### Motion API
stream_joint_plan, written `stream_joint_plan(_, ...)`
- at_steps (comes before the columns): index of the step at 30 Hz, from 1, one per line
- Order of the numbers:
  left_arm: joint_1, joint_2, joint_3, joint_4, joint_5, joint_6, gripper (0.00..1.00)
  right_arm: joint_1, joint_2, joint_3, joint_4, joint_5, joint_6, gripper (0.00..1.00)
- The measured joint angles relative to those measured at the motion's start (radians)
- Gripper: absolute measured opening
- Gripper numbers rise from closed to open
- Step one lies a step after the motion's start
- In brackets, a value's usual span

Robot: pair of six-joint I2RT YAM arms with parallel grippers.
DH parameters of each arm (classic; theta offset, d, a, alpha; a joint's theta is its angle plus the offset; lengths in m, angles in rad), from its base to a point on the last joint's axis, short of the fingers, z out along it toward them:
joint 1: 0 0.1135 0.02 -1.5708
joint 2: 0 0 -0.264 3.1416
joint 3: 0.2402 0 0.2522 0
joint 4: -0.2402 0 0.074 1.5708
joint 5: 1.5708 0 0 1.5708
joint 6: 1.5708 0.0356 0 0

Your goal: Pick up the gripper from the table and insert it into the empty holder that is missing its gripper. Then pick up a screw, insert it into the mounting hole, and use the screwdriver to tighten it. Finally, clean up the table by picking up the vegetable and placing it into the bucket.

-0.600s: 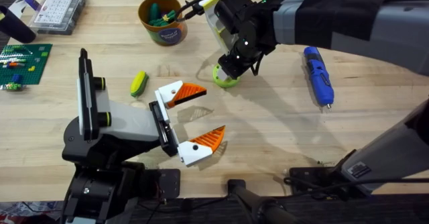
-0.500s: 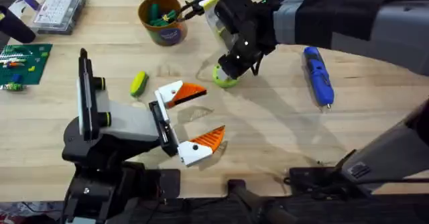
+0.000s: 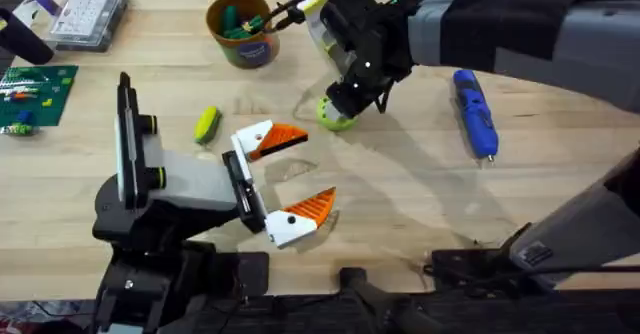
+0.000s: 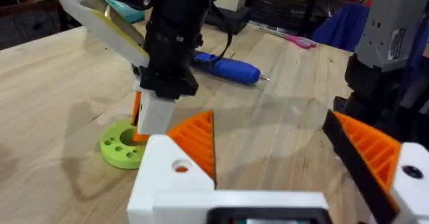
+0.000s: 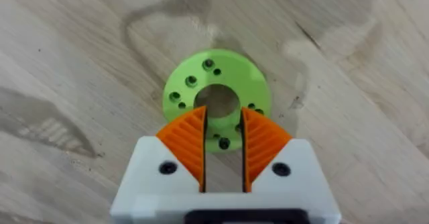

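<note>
The right claw stands directly over a lime-green ring lying flat on the bench. In the right wrist view the two orange pads are close together with only a thin slot between them, and they cover the near part of the ring, beside its centre hole. Whether they already pinch the rim I cannot tell; the ring looks flat on the wood, so I judge that it is not yet lifted. The left wrist view shows the same: the white finger comes down onto the ring's edge.

The important relation is this: the ring is straight below the right claw, not to a side, so the coming move needs a firm pinch on the rim and then a lift. The ring has no long axis, so the angle of the claw matters little.

The bucket is at the far side of the bench, to the left of the ring and near it. The right arm is clearly the nearer one. The left claw hangs with its fingers wide apart and holds nothing, closer to the bases. The screwdriver lies on the right, well apart.
</note>
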Motion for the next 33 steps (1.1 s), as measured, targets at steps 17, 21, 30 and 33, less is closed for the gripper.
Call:
stream_joint_plan(17,0.0,0.0,0.0,0.0,0.0,0.0,0.988,0.0,-0.037,0.108,-0.171,-0.001,0.0,0.278)
stream_joint_plan(21,0.0,0.0,0.0,0.0,0.0,0.0,0.988,0.0,-0.037,0.108,-0.195,-0.001,0.004,0.278)
stream_joint_plan(30,0.0,0.0,0.0,0.0,0.0,0.0,0.988,0.0,-0.036,0.108,-0.196,-0.001,0.004,0.278)
stream_joint_plan(33,0.0,0.0,0.0,0.0,0.0,0.0,0.988,0.0,-0.023,0.108,-0.196,-0.001,0.004,0.278)
